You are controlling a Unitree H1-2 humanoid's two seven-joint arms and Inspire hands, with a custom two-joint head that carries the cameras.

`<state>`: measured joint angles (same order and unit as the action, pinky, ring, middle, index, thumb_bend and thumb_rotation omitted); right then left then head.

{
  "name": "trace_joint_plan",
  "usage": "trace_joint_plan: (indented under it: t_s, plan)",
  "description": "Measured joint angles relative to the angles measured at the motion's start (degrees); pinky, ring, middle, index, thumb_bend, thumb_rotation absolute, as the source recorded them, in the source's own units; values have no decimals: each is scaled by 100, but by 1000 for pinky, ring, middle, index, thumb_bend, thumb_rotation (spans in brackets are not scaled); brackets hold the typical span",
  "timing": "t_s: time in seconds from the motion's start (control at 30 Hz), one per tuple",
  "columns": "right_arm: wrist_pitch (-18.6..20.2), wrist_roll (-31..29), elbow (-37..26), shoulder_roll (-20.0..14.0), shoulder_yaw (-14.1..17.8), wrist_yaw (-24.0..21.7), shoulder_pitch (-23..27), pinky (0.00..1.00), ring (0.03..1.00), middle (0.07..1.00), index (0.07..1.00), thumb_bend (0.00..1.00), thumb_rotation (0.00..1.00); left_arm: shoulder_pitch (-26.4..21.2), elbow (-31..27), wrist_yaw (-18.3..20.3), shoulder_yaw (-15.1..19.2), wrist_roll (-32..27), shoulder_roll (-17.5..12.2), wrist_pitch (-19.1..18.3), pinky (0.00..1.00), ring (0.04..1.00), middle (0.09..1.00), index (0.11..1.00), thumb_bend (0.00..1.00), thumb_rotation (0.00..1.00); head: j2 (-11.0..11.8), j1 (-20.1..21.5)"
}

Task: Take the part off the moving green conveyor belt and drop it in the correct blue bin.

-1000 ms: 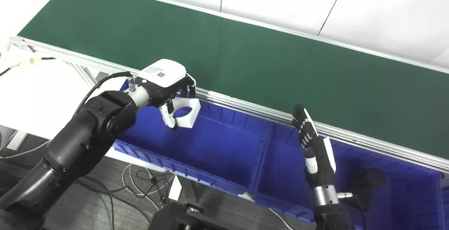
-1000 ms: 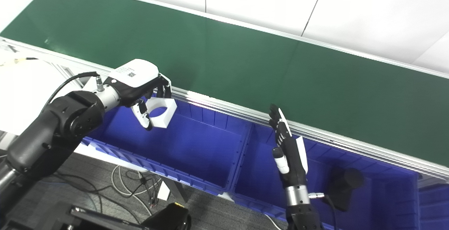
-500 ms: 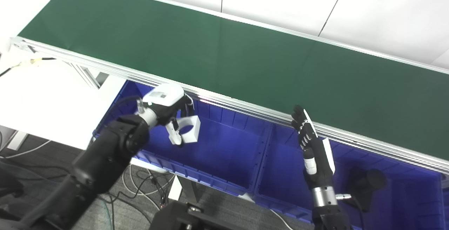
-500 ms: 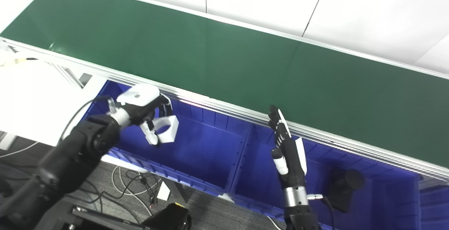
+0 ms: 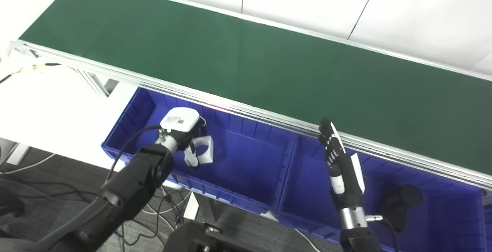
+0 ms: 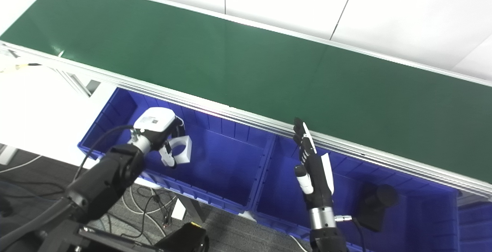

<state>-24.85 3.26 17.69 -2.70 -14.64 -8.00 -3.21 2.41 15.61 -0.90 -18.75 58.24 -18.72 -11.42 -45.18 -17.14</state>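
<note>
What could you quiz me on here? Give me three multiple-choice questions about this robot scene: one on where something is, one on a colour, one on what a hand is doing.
1. Where is the white part?
A. Lying on the green belt
B. Held over the left blue bin
C. On the floor

2. What colour is the object lying in the right blue bin?
A. Black
B. Red
C. Yellow

3. What is the right hand doing?
A. Gripping the white part
B. Pressing on the belt
C. Open, holding nothing

Answers:
1. B: the left hand holds the part low inside the left blue bin, and the green belt is bare.
2. A: the dark object in that bin looks black.
3. C: its fingers point up, spread, beside the belt's rail, with nothing between them.
</note>
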Motion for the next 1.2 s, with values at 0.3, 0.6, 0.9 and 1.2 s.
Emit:
trace_joint_plan:
  t_s: [0.3,0.6,0.9,1.2]
  plan:
    - [0,-6,-4,-6,0,2,-16,964,984,976,961,980,984,-51,9,-345,-125,-26,-4,-11,355,400,462,542,500,0,-9,26]
    - [0,-4,-4,-5,0,-1,-26,973,988,975,962,989,987,-79,-193,571,-446,82,-210,-314,859,854,867,818,996,486,-9,18]
    - [0,0,0,-4,-4,2,-26,965,982,974,960,983,986,-144,-433,1200,-611,248,-359,-481,882,876,892,853,1000,576,44,0]
    - [0,-13,16,-2,-4,0,-26,966,982,974,957,985,979,13,-761,1065,-400,-71,-356,-439,837,825,834,820,1000,515,88,18]
